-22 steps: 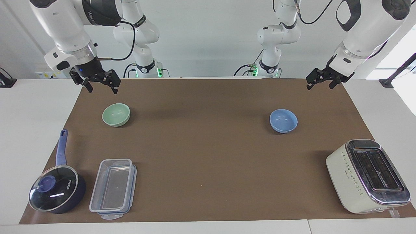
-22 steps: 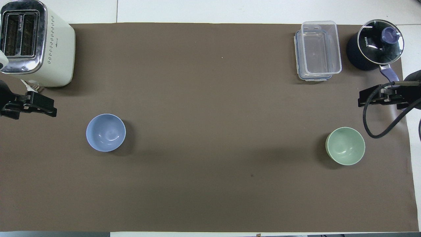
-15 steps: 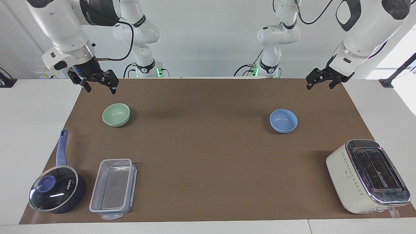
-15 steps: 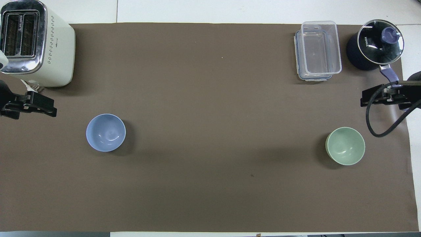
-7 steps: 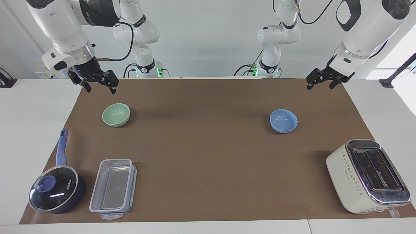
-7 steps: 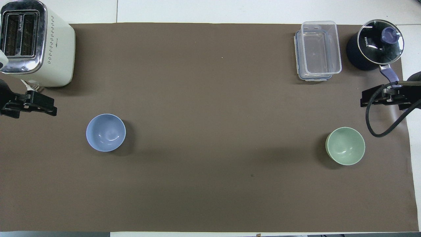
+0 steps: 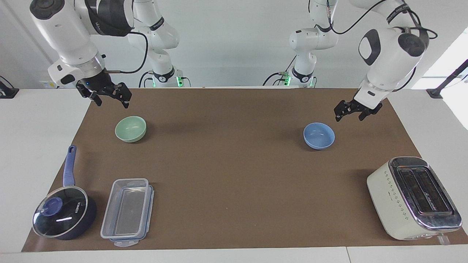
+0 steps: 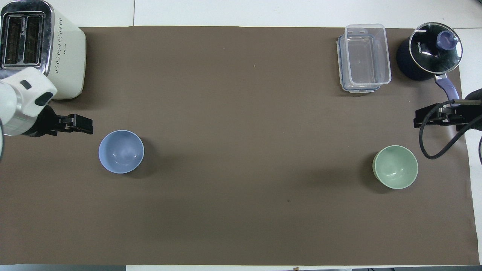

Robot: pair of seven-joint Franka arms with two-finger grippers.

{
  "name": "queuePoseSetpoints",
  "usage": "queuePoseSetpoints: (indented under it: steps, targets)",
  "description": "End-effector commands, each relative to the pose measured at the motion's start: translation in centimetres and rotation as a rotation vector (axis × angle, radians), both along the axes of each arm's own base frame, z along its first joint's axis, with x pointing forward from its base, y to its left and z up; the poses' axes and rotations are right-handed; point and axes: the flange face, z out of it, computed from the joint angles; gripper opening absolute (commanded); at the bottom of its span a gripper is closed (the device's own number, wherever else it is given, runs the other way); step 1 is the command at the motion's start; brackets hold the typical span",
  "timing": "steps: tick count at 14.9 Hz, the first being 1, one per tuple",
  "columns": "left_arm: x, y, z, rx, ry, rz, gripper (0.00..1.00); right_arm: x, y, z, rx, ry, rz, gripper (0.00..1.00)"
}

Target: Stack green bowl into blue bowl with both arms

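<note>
The pale green bowl [image 7: 130, 128] sits upright on the brown mat toward the right arm's end, and also shows in the overhead view [image 8: 395, 166]. The light blue bowl [image 7: 319, 135] sits upright toward the left arm's end and shows in the overhead view too [image 8: 121, 151]. My right gripper [image 7: 111, 102] [image 8: 418, 117] is open and empty, up in the air over the mat's edge beside the green bowl. My left gripper [image 7: 348, 117] is open and empty, up in the air over the mat just beside the blue bowl, apart from it [image 8: 88, 127].
A cream toaster [image 7: 413, 197] stands at the left arm's end, farther from the robots than the blue bowl. A clear lidded container [image 7: 128, 212] and a dark blue saucepan with a glass lid [image 7: 64, 215] stand farther out than the green bowl.
My left arm has come down a little but is still well up in the air near the blue bowl. My right gripper has barely shifted. Both bowls are where they were.
</note>
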Motion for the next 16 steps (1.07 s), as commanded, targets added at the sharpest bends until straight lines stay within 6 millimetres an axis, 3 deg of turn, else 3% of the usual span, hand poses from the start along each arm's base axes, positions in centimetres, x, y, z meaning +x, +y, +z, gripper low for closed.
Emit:
queuePoseSetpoints:
  steps: [1,4,9,12,14,16]
  targets:
    - [-0.9,0.5,-6.8,0.009,-0.016,-0.080,1.00,-4.7,-2.7,-4.6,0.018,-0.044,0.022,1.00]
    - [-1.6,0.4,-10.6,0.009,0.001,-0.107,0.96,-7.2,-3.4,-9.0,0.015,-0.064,0.021,1.00]
    - [-2.6,0.2,-12.0,0.007,0.006,-0.150,0.88,-8.7,-7.0,-15.9,0.016,-0.055,0.027,1.00]
    - [-3.3,0.1,-12.5,0.008,0.020,-0.158,0.77,-9.6,-8.9,-18.4,0.015,-0.056,0.027,1.00]
    - [-3.4,0.1,-12.6,0.008,0.021,-0.159,0.49,-9.6,-9.5,-19.7,0.012,-0.064,0.017,1.00]
    - [-3.5,0.2,-12.6,0.008,0.021,-0.162,0.03,-9.5,-10.3,-21.1,0.014,-0.055,0.003,1.00]
